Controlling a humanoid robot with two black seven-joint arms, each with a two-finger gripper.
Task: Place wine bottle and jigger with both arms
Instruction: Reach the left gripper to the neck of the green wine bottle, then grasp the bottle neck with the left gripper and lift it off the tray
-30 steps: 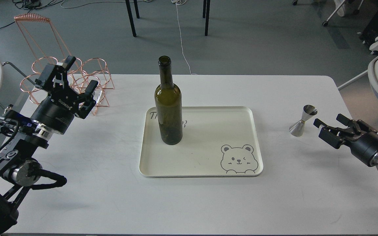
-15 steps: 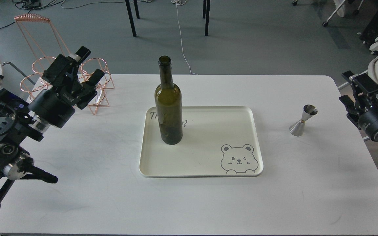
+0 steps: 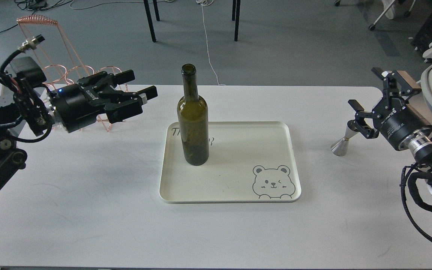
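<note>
Tipping is the main hazard: the wine bottle [image 3: 192,116] stands upright on the tray [image 3: 238,187], just beyond the left gripper [image 3: 140,86], whose jaws are apart and empty. A high or off-centre contact could topple it. The right gripper [image 3: 364,101], jaws apart, hangs over the jigger [image 3: 342,144] on the table [image 3: 88,217]; a glancing touch could knock it over.

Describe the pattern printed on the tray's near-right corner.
A grey line-drawn winking bear on the cream tray, seen in the head view.
</note>
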